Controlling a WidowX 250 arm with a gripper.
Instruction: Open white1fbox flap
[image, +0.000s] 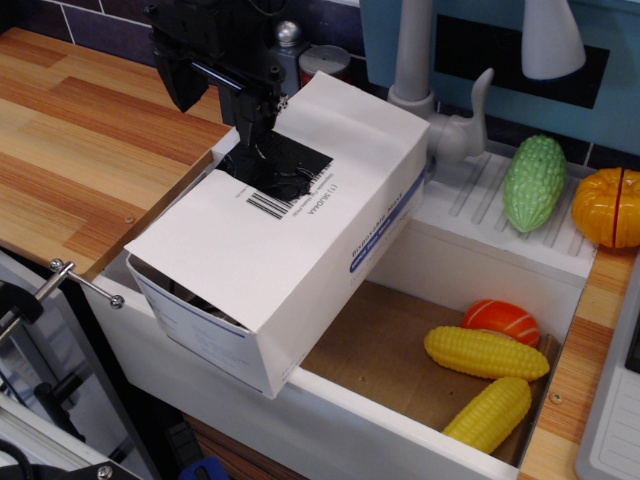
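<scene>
The white1fbox (300, 270) is a large white carton lying tilted across the left part of the sink. Its broad top flap (235, 245) carries a barcode (268, 205) and a black tape patch (275, 170), and its side a blue-lettered strip (385, 225). The flap lies down over the box, with a dark gap under its near-left end (190, 300). My black gripper (257, 132) comes down from above at the box's far edge, with one fingertip on or just over the tape patch and the other off to the left, over the counter. The fingers stand wide apart.
The white sink basin (400, 440) holds two yellow corn cobs (487, 352) (490, 415) and an orange toy (500, 320). A green gourd (533, 182) and an orange pumpkin (607, 207) lie on the drainer. The grey faucet (420, 80) stands behind the box. A wooden counter (80, 150) is to the left.
</scene>
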